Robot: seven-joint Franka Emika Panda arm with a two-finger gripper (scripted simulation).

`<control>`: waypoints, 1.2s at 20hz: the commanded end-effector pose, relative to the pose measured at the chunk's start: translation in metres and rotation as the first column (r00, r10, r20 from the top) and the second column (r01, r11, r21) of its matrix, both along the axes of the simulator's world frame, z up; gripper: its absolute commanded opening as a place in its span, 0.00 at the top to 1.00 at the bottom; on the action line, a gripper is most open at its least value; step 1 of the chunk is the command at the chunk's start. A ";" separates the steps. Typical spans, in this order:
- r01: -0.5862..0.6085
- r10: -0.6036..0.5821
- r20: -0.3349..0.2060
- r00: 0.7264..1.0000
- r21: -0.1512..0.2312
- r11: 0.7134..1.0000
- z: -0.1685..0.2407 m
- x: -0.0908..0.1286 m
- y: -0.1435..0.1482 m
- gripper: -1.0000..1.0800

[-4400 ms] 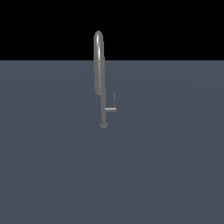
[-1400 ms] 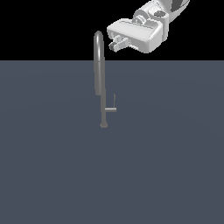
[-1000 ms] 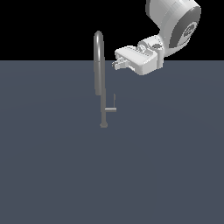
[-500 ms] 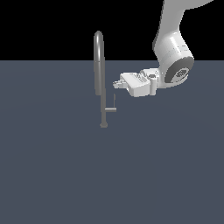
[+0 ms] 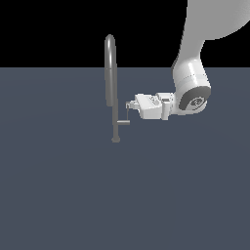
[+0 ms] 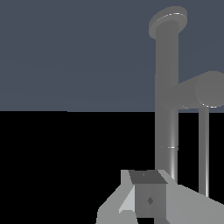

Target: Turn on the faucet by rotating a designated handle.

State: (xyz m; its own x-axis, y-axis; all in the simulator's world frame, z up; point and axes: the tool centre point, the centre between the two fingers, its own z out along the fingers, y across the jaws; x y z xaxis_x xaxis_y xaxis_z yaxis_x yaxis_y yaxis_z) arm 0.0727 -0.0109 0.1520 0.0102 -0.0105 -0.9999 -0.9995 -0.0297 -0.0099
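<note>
I see the faucet [image 5: 114,88] standing alone on the flat grey surface [image 5: 58,185], its arched spout rising above the horizon line. The handle [image 5: 125,118] juts from the lower stem toward the exterior view's right, its thin rod upright. My gripper [image 5: 128,104] lies sideways at the rod's top; I cannot tell whether its jaws are spread or pressed together. Nothing stands between them.

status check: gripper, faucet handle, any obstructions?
White gripper at thin grey L-shaped handle, jaw state unclear. Tall grey gooseneck faucet upright. Nothing between them.
</note>
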 end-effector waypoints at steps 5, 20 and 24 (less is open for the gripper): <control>0.011 -0.011 -0.009 1.000 0.010 1.000 -0.004 0.001 0.001 1.00; 0.011 -0.011 -0.008 1.000 0.010 1.000 0.007 -0.028 0.001 1.00; 0.014 -0.014 -0.008 1.000 0.009 1.000 0.004 -0.034 0.001 1.00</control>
